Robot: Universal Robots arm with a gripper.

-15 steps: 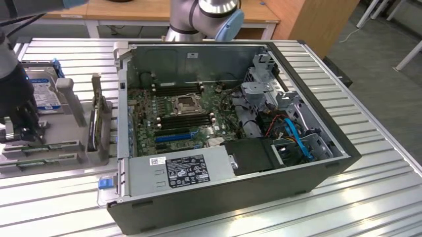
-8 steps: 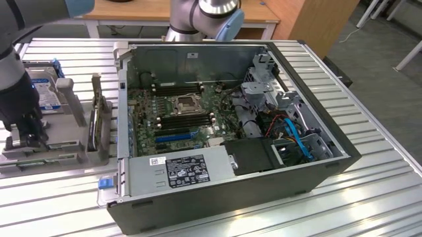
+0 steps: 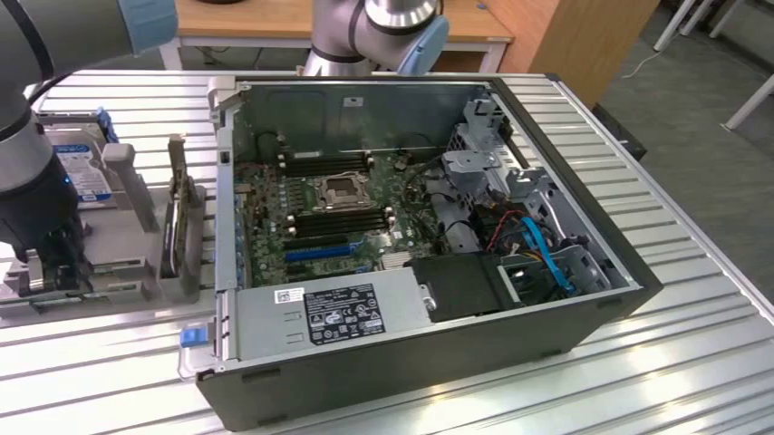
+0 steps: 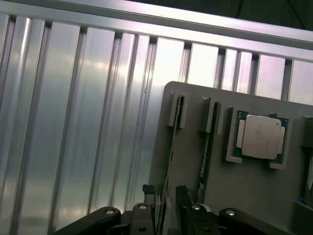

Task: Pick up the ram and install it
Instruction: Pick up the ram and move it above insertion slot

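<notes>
**Claw at the parts holder.** In the wrist view the claw hangs low over a grey parts holder. Its two dark fingers stand apart, one on each side of the ram. The ram is a thin green stick seen edge-on, standing upright in a narrow slot of the holder. Its near end lies between the fingers and the rest runs straight away from the claw. A sliver of grey holder shows between the stick and one finger, so the claw is parted rather than clamped (whether the other pad touches the board cannot be told).

Just outside one finger, a second stick stands in a parallel slot. Farther off on that same side, a processor lies flat in a square recess. On the claw's opposite side, and past the holder's far edge, is the ribbed aluminium table.

In the exterior view the claw is down at the holder, at the end of the grey arm. A hard drive stands in the holder just beyond the claw. Well apart from the claw, towards the exterior view's right, the open computer case lies on its side with the motherboard exposed. The board's black memory slots and blue expansion slot sit near its middle.
</notes>
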